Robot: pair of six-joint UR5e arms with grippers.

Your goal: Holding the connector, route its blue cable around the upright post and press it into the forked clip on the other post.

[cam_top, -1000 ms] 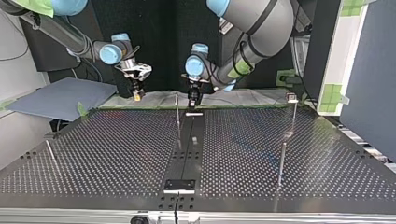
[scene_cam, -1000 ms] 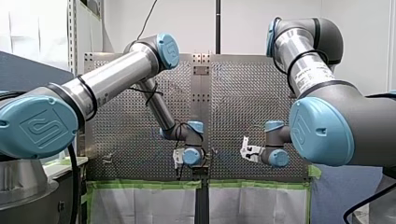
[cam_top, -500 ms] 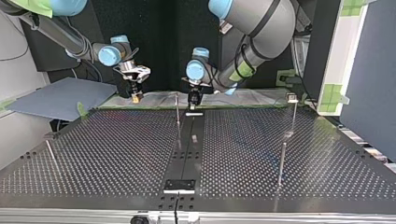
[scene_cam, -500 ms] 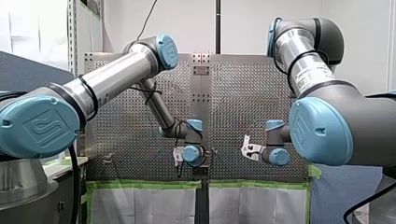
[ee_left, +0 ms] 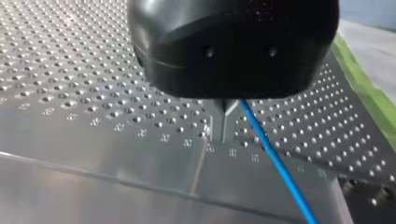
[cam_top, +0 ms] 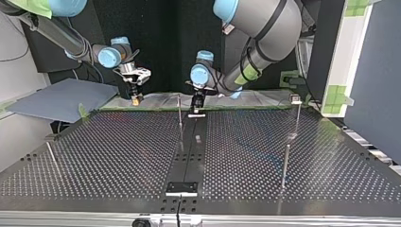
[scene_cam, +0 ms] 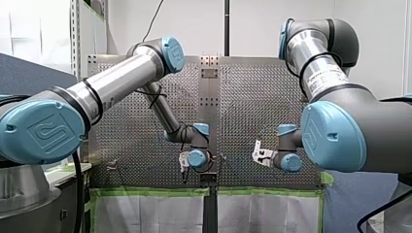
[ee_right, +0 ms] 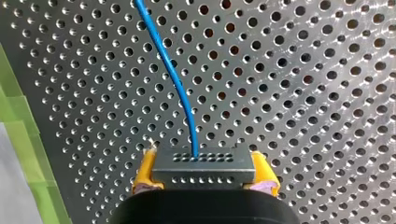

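**Right end effector.** My right gripper is closed on the connector. Its yellow pads press on the block's two short ends.

**Connector.** It is a dark grey rectangular block. Its outward face and its top each carry a row of small holes.

**Cable.** The blue cable is a single thin strand. It leaves the middle of the connector's outward face and runs away over the perforated table in a gentle curve. Green tape borders the table beside this gripper.

**Left end effector.** My left gripper is black. Its metal fingers are drawn narrow together and point down close to the table surface. The cable comes out at their base and slants away, straight and taut, towards the table's edge.

**Location.** In the top view both grippers hang over the table's far edge. My right gripper is at the far left with the connector. My left gripper is at far centre, just right of a thin upright post. A second post with a small pale head stands at the far right, well apart from both grippers. Whether that head is forked cannot be resolved. The cable cannot be made out in the top view.
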